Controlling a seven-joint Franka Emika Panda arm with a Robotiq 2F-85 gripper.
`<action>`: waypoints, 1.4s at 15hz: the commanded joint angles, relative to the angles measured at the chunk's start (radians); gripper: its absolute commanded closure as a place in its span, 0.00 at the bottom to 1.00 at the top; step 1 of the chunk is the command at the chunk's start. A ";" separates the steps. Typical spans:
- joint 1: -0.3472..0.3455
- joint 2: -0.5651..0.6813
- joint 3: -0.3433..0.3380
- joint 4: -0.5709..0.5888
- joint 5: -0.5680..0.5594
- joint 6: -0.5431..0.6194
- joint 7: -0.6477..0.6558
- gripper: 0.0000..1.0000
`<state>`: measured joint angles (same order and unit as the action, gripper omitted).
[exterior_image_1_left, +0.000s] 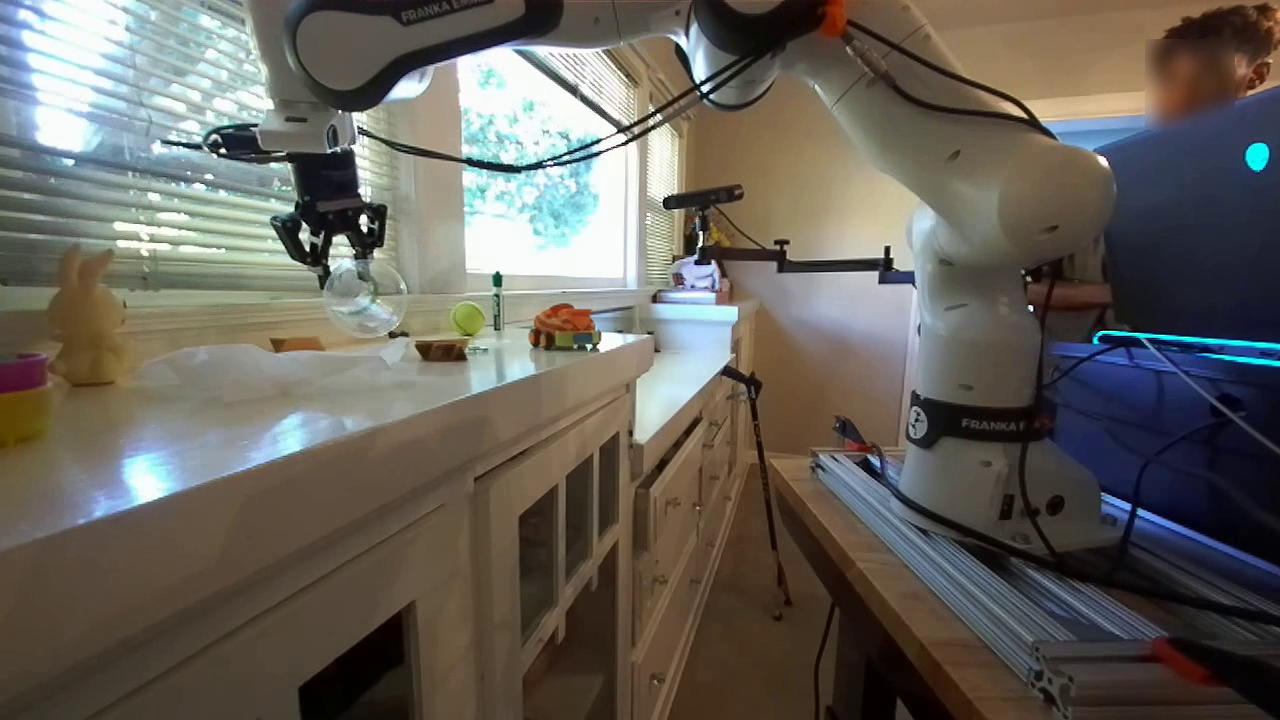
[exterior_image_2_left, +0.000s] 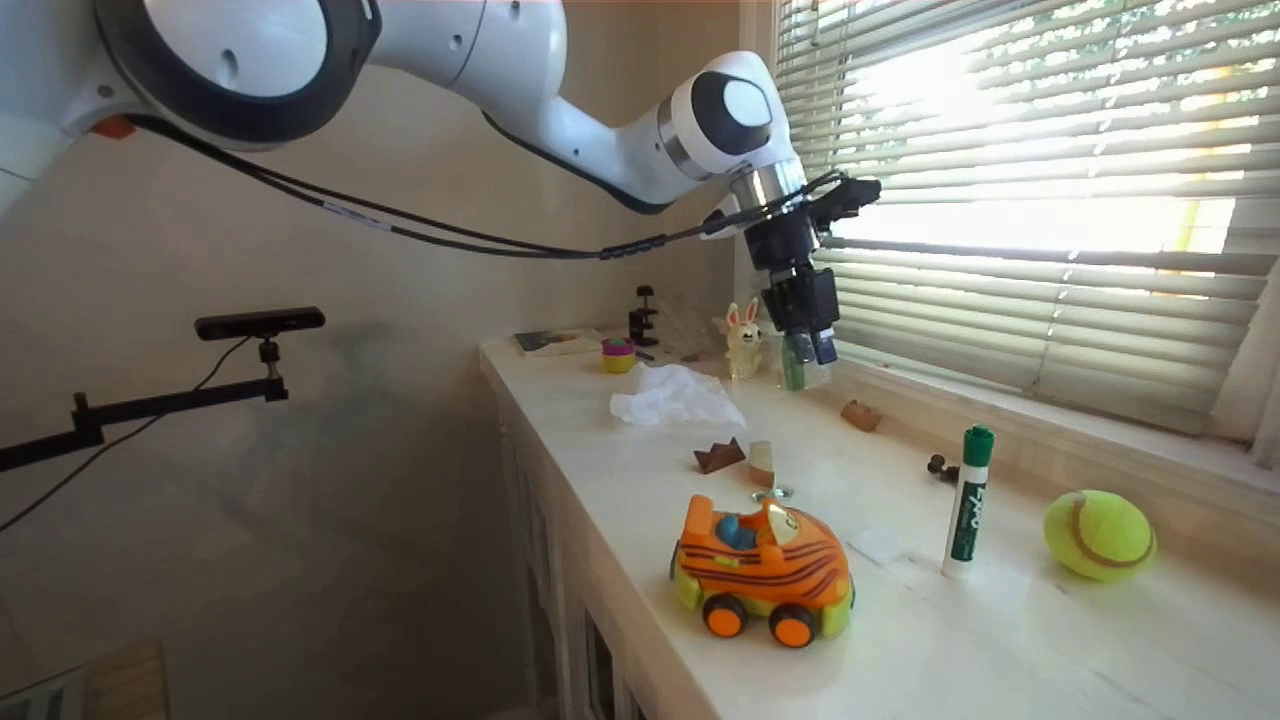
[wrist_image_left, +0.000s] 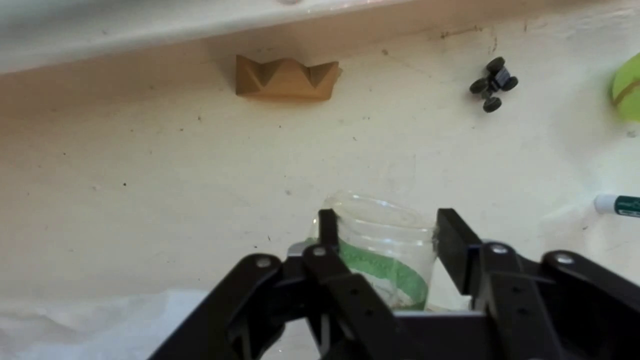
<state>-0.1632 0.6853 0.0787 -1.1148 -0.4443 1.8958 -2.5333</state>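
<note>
My gripper (wrist_image_left: 385, 220) has its fingers on both sides of a clear plastic cup (wrist_image_left: 387, 267) with a green band. The fingers stand well apart, pressed against the cup's sides. The cup is tilted and appears to be held a little above the white counter (exterior_image_1_left: 330, 420). In both exterior views the gripper (exterior_image_1_left: 345, 265) (exterior_image_2_left: 815, 350) points down with the cup (exterior_image_1_left: 368, 300) (exterior_image_2_left: 793, 372) at its fingertips. A brown notched block (wrist_image_left: 285, 80) lies near the window ledge. Crumpled white plastic (exterior_image_2_left: 680, 395) lies beside the cup. The cup's lower part is hidden by the gripper in the wrist view.
A rabbit figure (exterior_image_2_left: 744, 340) and stacked colored tubs (exterior_image_2_left: 618, 355) stand at one end. Another brown block (exterior_image_2_left: 720, 456), an orange toy car (exterior_image_2_left: 765, 560), an upright marker (exterior_image_2_left: 968, 505), a tennis ball (exterior_image_2_left: 1100, 535) and small black wheels (wrist_image_left: 494, 84) are on the counter. Window blinds (exterior_image_2_left: 1030, 200) are close behind.
</note>
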 joint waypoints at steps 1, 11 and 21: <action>0.018 -0.046 -0.039 -0.045 0.070 -0.037 -0.040 0.56; 0.090 -0.066 -0.135 -0.070 -0.053 0.020 -0.015 0.55; 0.146 -0.030 -0.227 -0.079 -0.240 0.125 0.111 0.60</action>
<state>-0.0338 0.6669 -0.1245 -1.1548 -0.6151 1.9621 -2.4885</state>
